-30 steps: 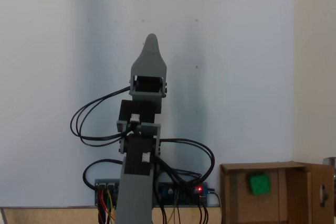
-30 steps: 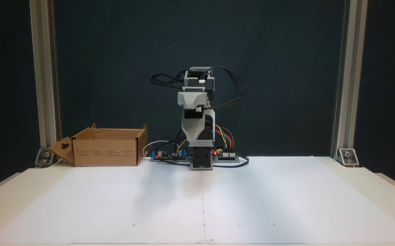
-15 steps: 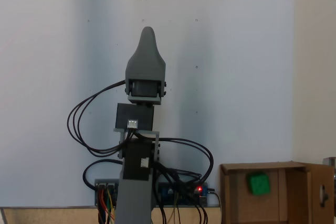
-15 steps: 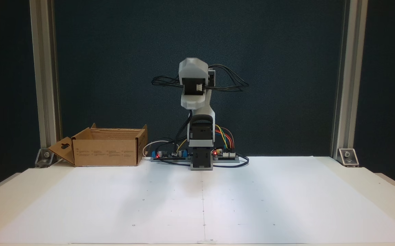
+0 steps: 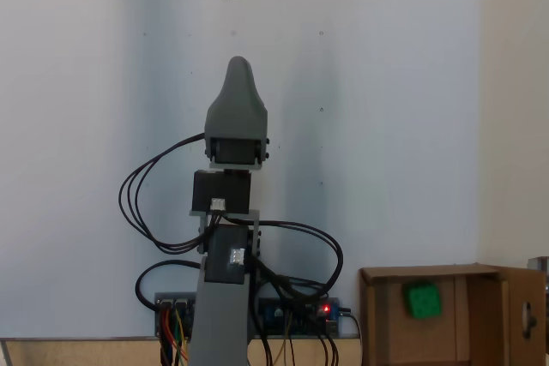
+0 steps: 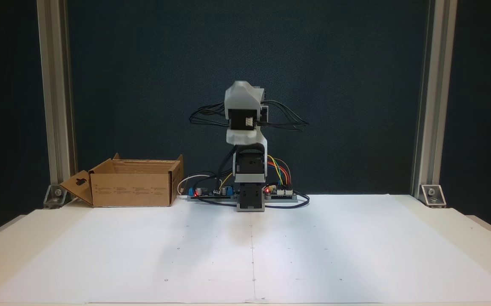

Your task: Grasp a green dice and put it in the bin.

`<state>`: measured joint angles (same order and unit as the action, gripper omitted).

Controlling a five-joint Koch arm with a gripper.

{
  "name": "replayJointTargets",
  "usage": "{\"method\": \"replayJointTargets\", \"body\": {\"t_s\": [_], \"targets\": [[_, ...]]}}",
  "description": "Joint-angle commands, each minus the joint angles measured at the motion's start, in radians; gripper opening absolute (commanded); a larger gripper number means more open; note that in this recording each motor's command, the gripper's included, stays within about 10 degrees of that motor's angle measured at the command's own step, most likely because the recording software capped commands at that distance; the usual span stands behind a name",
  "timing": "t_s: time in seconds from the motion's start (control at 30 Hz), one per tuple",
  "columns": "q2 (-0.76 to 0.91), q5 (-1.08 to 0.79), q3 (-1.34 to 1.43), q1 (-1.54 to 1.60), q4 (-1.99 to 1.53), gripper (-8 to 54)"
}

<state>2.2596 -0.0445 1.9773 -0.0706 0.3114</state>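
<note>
The green dice (image 5: 423, 299) lies inside the bin (image 5: 485, 323), a brown cardboard box at the lower right of a fixed view. In another fixed view the bin (image 6: 132, 189) stands at the back left of the table, its walls hiding the inside. My gripper (image 5: 238, 68) is held up over the middle of the white sheet, well away from the bin. It points toward the camera in the fixed view from the front, where the gripper (image 6: 239, 91) is a grey rounded head. One grey tip shows and the jaws lie one behind the other. Nothing shows in them.
The arm's base (image 6: 251, 199) and circuit boards (image 6: 211, 192) with loose cables sit at the back edge of the white paper sheet (image 6: 245, 255). Two aluminium posts (image 6: 56, 102) stand at the back corners. The bin's side flap (image 6: 77, 185) sticks out to the left.
The arm unfolded and lifted the gripper over the last second, then sank slightly in the last half second. The green dice and the bin have not moved.
</note>
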Motion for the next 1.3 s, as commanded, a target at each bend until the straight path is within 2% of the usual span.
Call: {"method": "replayJointTargets", "body": {"t_s": [0.0,0.33,0.67,1.27], "targets": [[0.112,0.026,-0.009,-0.005,0.168,43.5],[0.115,0.026,0.172,-0.008,0.382,43.4],[0.114,0.026,0.189,-0.051,0.451,43.2],[0.112,0.031,0.423,-0.051,0.704,43.7]]}}
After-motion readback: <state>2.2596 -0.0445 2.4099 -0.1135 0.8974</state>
